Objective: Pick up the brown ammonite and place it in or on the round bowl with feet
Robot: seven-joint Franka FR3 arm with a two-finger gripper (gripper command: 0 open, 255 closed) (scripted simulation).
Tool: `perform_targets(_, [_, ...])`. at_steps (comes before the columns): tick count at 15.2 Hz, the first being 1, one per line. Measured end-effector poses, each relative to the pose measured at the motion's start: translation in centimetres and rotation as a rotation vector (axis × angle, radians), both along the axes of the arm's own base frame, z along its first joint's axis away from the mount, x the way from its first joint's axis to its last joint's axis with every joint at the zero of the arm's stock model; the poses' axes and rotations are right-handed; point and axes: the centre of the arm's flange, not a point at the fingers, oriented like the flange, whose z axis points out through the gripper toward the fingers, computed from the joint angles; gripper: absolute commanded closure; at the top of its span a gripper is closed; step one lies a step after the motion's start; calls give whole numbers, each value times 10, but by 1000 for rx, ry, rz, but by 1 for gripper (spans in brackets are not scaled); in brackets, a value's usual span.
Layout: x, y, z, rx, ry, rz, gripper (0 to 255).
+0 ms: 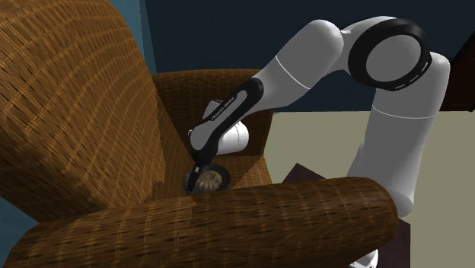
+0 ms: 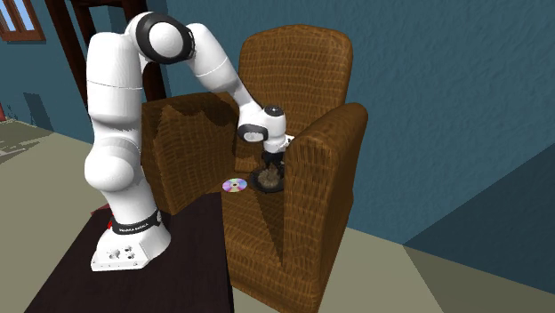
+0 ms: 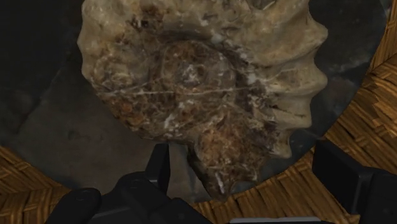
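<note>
Ribbed ammonite [image 3: 203, 89], pale tan rim, mottled brown centre, on dark bowl [image 3: 44, 140]

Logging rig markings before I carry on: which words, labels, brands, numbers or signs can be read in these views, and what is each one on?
No text here reads clearly.
White lettering on the arm's dark wrist link: too small to read.
White lettering on the black band around the arm's base: too small to read.
No writing shows on the ammonite, the disc or the wicker armchair.
</note>
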Motion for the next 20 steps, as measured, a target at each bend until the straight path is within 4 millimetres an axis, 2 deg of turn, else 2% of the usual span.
perform_targets(7, [0,1,-5,0,-3,3,0])
perform_targets(8, [0,1,-5,0,-3,3,255])
perform_targets(18, [0,1,-4,0,-3,4,255])
perform_targets(20, [0,0,1,0,-3,3,255])
